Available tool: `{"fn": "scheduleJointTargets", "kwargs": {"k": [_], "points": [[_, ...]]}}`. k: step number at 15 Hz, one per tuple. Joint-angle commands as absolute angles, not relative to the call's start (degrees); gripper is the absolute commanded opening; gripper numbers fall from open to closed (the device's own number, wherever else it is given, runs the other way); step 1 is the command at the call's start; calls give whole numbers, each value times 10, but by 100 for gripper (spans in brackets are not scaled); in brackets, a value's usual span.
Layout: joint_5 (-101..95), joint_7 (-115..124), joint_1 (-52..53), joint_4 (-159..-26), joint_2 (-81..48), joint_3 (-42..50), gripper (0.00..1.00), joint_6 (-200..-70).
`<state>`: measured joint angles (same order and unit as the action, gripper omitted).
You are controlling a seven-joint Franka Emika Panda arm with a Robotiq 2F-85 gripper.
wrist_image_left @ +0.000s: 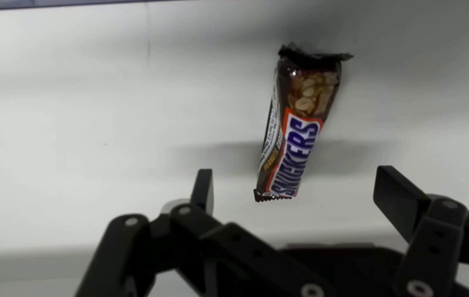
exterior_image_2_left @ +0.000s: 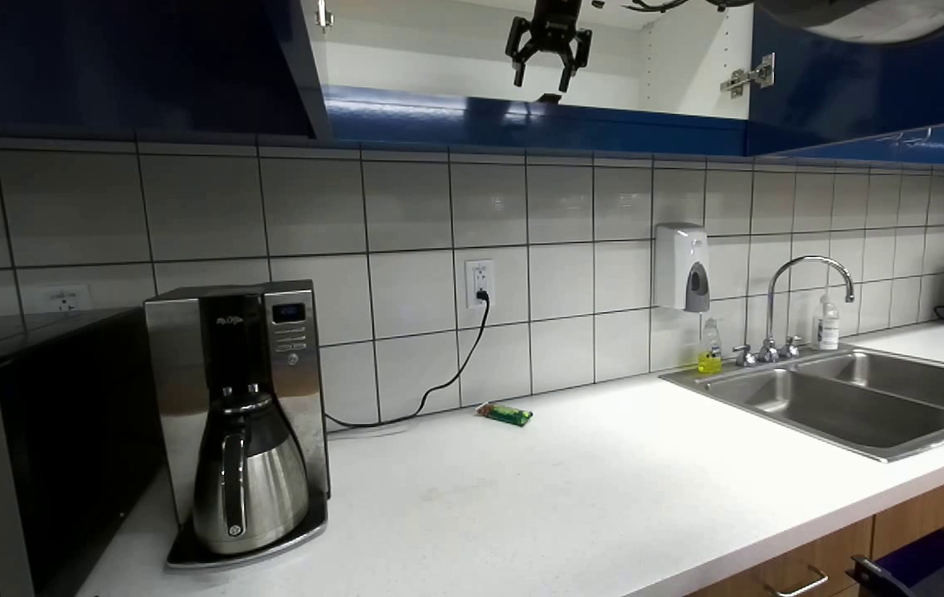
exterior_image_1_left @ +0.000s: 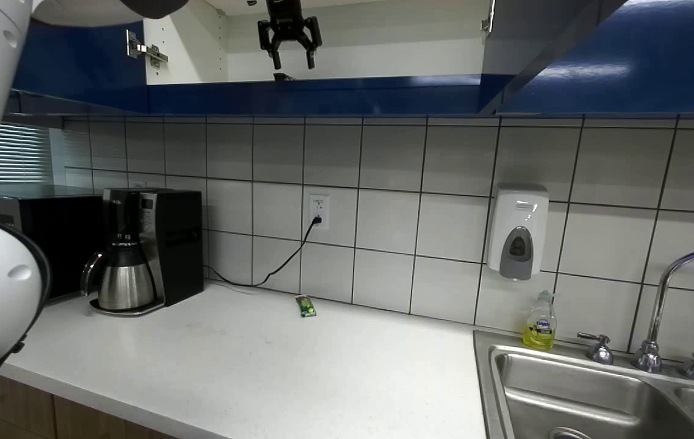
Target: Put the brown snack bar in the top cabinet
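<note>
The white bench carries a black microwave, beside it a coffee maker with its steel carafe. A green packet lies flat near the tiled wall; farther along, a metal sink is set in.

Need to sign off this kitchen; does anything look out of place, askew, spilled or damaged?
One thing: in both exterior views, a green packet lies loose on the counter near the tiled wall. It seems stray, as the brown snack bar rests inside the top cabinet. No obvious spill or damage shows.
</note>
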<state>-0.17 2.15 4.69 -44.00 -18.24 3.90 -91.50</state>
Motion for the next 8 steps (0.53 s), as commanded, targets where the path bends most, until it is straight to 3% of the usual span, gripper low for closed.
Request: {"fn": "scheduleJointTargets", "kwargs": {"k": [1,8], "points": [[5,25,47,-459,-150,37,100,-905],[9,24,49,-517,-83,36,100,-909]]}}
